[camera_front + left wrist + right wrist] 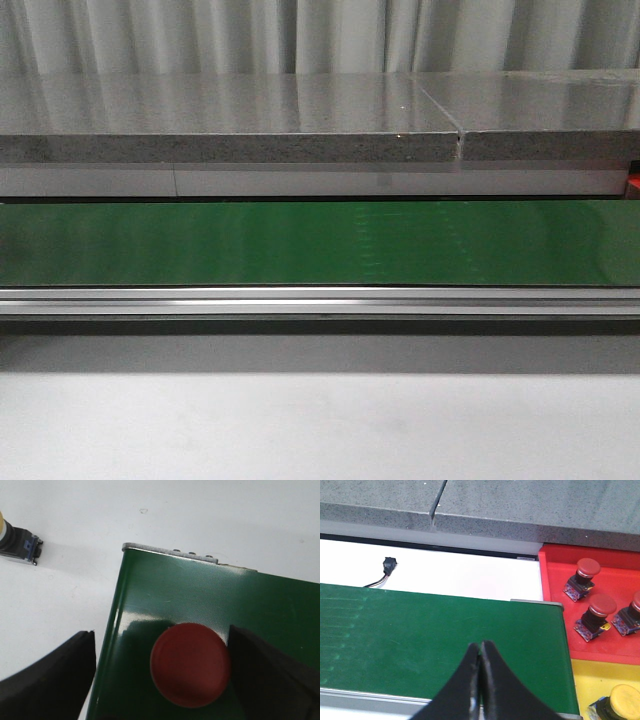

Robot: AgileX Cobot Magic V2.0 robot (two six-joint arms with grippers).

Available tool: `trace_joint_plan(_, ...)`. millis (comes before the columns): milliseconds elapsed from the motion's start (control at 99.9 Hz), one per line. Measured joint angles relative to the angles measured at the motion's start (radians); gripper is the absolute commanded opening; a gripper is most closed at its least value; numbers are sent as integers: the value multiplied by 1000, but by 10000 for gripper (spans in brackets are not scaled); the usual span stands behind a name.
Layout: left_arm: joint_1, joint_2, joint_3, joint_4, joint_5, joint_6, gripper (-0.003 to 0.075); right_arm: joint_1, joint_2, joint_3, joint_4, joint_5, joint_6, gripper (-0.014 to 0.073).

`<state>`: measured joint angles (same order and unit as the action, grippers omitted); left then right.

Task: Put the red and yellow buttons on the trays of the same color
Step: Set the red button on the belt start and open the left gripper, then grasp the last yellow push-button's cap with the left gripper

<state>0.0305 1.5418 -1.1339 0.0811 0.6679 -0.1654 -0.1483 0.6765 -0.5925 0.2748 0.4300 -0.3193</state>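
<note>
Front view: I see only the long green conveyor belt (320, 243). Left wrist: my left gripper (160, 680) stands open around a round red button (190, 664) on the belt. Right wrist: my right gripper (480, 680) is closed, empty, near the red plastic tray (555, 580) holding red buttons.

A long green belt (320, 242) runs across the middle, a metal rail (320, 302) along its near edge, a grey stone slab (230, 130) and pale curtain (320, 35) behind it.
</note>
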Motion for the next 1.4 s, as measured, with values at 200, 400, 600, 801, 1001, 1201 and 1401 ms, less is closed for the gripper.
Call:
trace_joint_plan(200, -26, -27, -63, 0, 8, 4, 537, 0, 0, 0, 0, 0, 0, -68)
trace_joint_plan(400, -32, -34, -147, -3, 15, 4, 537, 0, 0, 0, 0, 0, 0, -68)
trace_joint_plan(600, 25, -34, -170, -3, 17, 4, 537, 0, 0, 0, 0, 0, 0, -68)
trace_joint_plan(801, 147, -1, -170, -3, 17, 4, 537, 0, 0, 0, 0, 0, 0, -68)
trace_joint_plan(1001, 256, 94, -170, -23, 17, 4, 537, 0, 0, 0, 0, 0, 0, -68)
trace_joint_plan(1201, 307, 197, -170, -31, -15, 4, 537, 0, 0, 0, 0, 0, 0, -68)
trace_joint_plan(1401, 336, 285, -204, -32, -56, 4, 537, 0, 0, 0, 0, 0, 0, -68)
